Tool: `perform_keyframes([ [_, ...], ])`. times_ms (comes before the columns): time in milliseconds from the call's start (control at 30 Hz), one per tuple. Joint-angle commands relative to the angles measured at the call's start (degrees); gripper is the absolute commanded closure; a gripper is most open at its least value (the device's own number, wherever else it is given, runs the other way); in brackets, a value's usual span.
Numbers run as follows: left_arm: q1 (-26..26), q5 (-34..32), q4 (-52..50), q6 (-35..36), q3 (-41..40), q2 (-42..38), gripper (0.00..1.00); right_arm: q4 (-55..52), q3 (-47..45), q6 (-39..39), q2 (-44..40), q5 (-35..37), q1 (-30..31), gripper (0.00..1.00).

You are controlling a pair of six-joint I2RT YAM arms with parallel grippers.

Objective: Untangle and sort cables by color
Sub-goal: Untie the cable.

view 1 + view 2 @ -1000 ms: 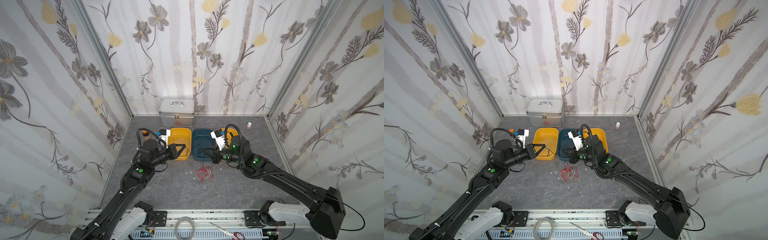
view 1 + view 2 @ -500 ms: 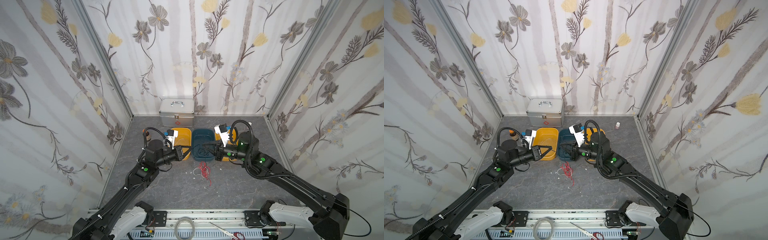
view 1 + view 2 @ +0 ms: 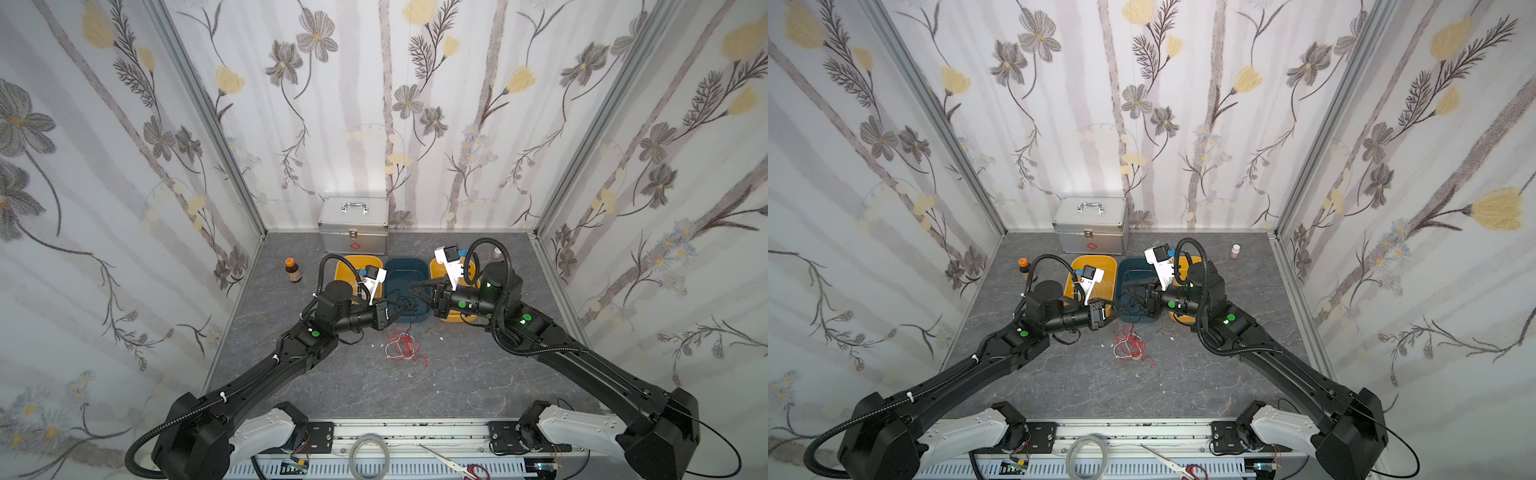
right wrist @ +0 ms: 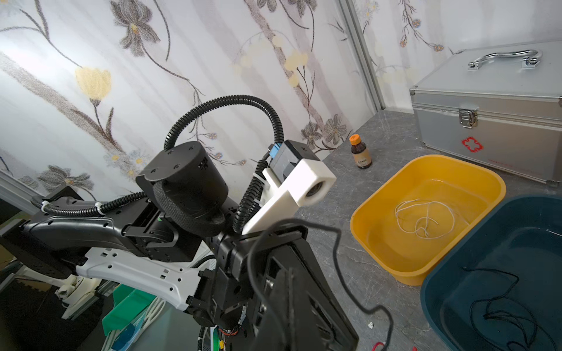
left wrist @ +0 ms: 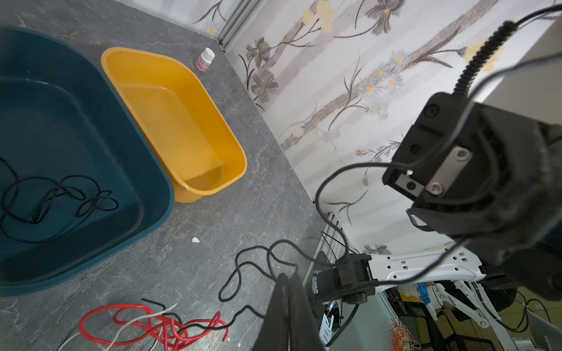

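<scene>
At the far left of the grey table (image 3: 457,374), a brown bottle with an orange cap (image 3: 293,270) stands upright. Just to its right is the left yellow tub (image 3: 345,262), and one thin white cable (image 4: 424,218) lies looped on its bottom. Behind this tub a silver metal case (image 3: 353,226) stands against the back wall.

The left gripper (image 5: 287,278) hangs near the front edge of the dark blue tub (image 3: 405,262), and its fingers are pressed together on a black cable (image 5: 316,197). This cable rises from the tangle of red and white cables (image 3: 401,347), which lies on the table just in front of the blue tub. From the left fingers it runs in loose curves through the air to the right gripper (image 4: 289,272). That gripper is also closed and pinches the same cable above the blue tub. Inside the blue tub some coiled black cables (image 5: 60,194) rest on the bottom.

The right yellow tub (image 3: 455,319) touches the blue one, partly under the right arm. Beyond it, near the back right corner, stands a small pink bottle with a white cap (image 3: 1235,250).
</scene>
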Motion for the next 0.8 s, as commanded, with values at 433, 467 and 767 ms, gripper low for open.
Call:
perform_keyframes([
  [433,-2.8,2.7,14.8,-2.5,0.0,6.1,1.00,4.4,-4.3,3.3,-2.0,-0.1,-2.6,0.95],
  [467,-2.9,2.5,14.8,-2.5,-0.2,6.1,1.00,4.8,-4.8,3.7,-2.1,-0.1,-3.0,0.95],
  [767,-2.8,-7.3,2.8,2.4,1.3,5.9,1.00,4.0,-9.3,6.0,-3.9,1.1,-5.5,0.95],
])
